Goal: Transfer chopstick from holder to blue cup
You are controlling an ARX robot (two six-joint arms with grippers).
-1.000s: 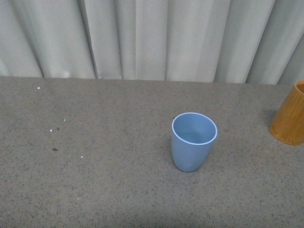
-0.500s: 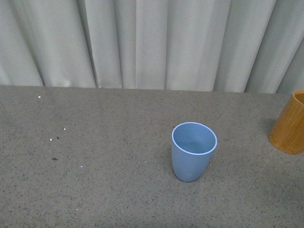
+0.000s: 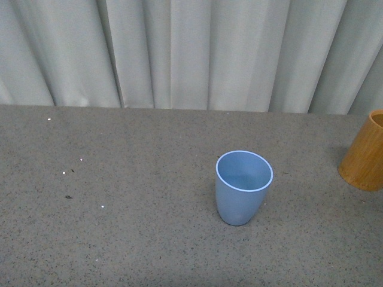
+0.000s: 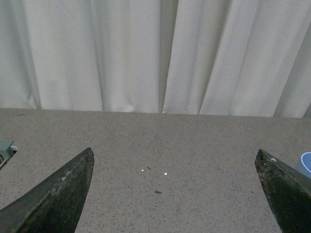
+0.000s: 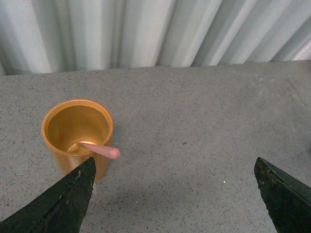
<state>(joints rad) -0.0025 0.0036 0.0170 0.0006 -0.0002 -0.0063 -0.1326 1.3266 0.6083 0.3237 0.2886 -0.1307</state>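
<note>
Right gripper (image 5: 174,158) hangs with its jaws spread wide and nothing between them. The left gripper (image 4: 174,150) is just as wide and just as empty. On the grey table (image 3: 119,239), the holder (image 5: 73,121) stands upright at the far right of the front view, well apart from the blue cup (image 3: 242,188) near the middle, so the right arm is the nearer one. In the right wrist view the holder lies ahead of the claw, in line with one finger rather than the gap. The chopstick (image 5: 99,150) leans inside the holder. Its long axis tilts, and its rounded end pokes over the rim on the claw's side.
</note>
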